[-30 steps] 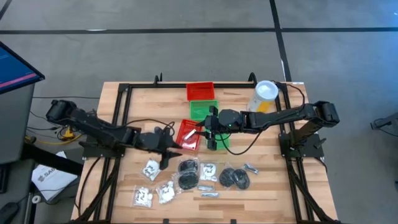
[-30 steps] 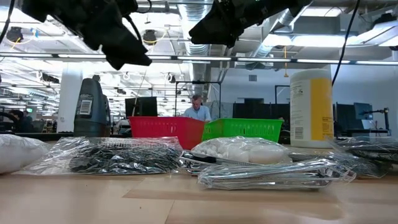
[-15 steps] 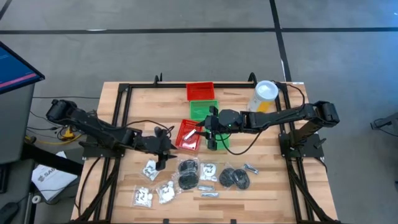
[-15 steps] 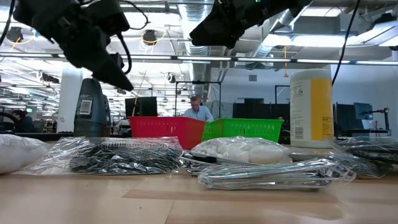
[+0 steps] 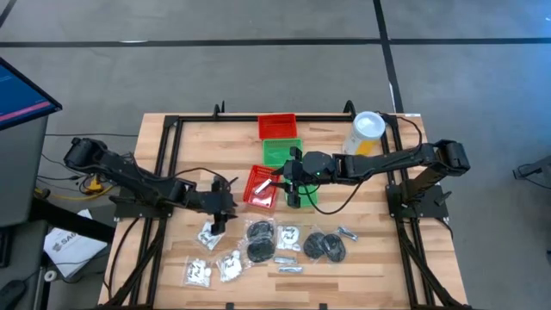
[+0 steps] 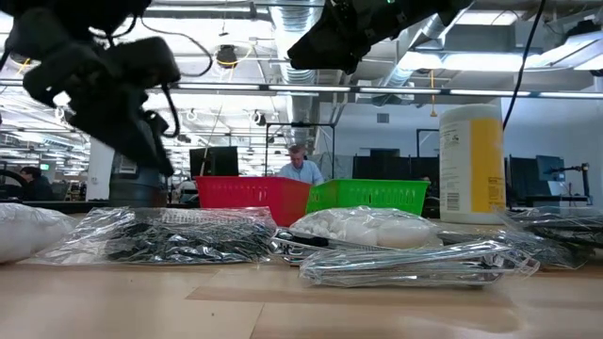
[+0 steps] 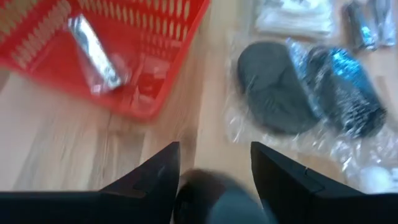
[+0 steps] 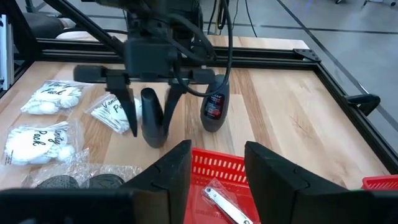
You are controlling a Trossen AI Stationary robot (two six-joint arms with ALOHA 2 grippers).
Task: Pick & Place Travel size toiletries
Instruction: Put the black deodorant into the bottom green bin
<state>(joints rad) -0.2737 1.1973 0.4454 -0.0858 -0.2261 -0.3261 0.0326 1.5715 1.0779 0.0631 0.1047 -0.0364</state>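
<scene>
The toiletries lie along the table's near side: clear packets with white contents point(image 5: 209, 231), black discs in wrap point(image 5: 260, 243) and slim silvery sachets point(image 5: 288, 257). One silvery sachet point(image 7: 93, 43) lies in the near red basket point(image 5: 262, 185). My left gripper point(image 5: 219, 220) hangs low just left of that basket, over a clear packet, fingers apart and slanting down. My right gripper point(image 5: 293, 196) hovers open above the red and green baskets with nothing between its fingers point(image 8: 214, 165). My left gripper has a dark rounded piece point(image 7: 214, 199) showing between its spread fingers, seen also from the right wrist view point(image 8: 151, 118). I cannot tell whether the fingers touch it.
A second red basket point(image 5: 277, 127) and a green basket point(image 5: 282, 151) stand toward the far edge. Another green basket point(image 5: 310, 196) sits under the right arm. A tall yellow canister point(image 5: 366, 133) stands far right. A small dark bottle point(image 8: 213, 106) stands beside the left gripper. Black frame rails border the table.
My left gripper has sunk toward the table and tipped its fingers further down. It has drifted a little toward the table's left edge, away from the red basket and over the clear packet.
</scene>
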